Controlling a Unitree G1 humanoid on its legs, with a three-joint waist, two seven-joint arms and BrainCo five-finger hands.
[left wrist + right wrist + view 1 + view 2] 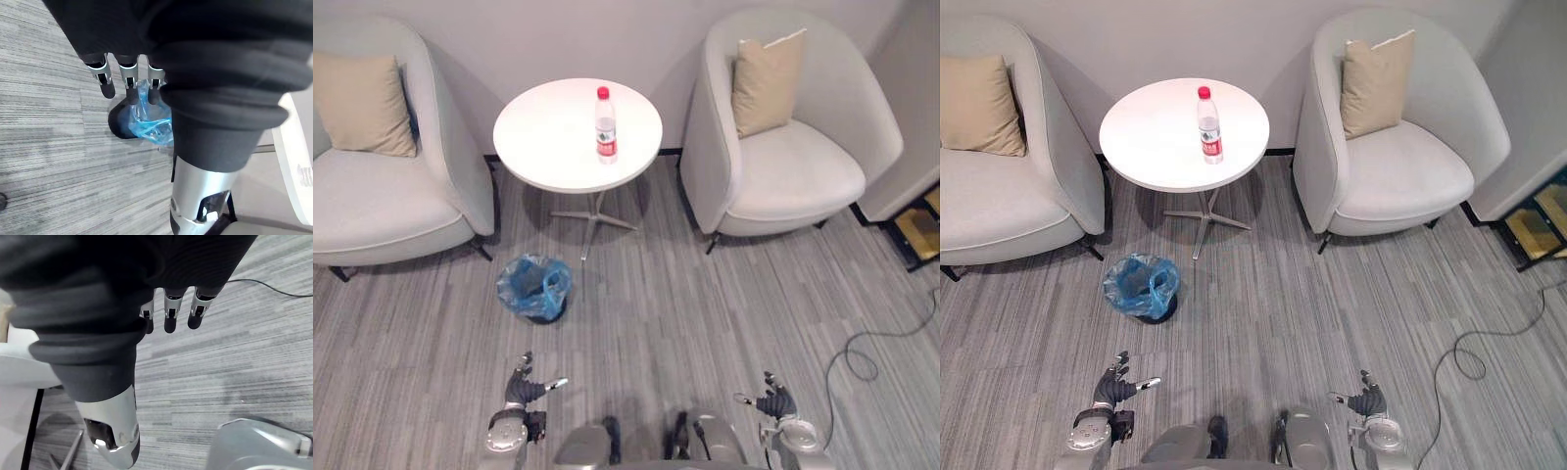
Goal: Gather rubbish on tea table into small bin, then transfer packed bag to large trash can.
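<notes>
A clear plastic bottle (605,124) with a red cap and red label stands upright on the round white tea table (548,137). On the floor in front of the table sits a small dark bin (535,287) lined with a blue bag, also seen past my left fingers (128,85) as the bin (142,122). My left hand (524,388) hangs low at the bottom left, fingers relaxed and holding nothing. My right hand (773,401) hangs low at the bottom right, equally open and holding nothing; its fingers (170,313) point over bare floor.
Two light grey armchairs flank the table: one at the left (382,196) with a tan cushion, one at the right (793,166) with a tan cushion. Grey striped carpet runs between me and the bin. A shelf edge (920,230) shows at the far right.
</notes>
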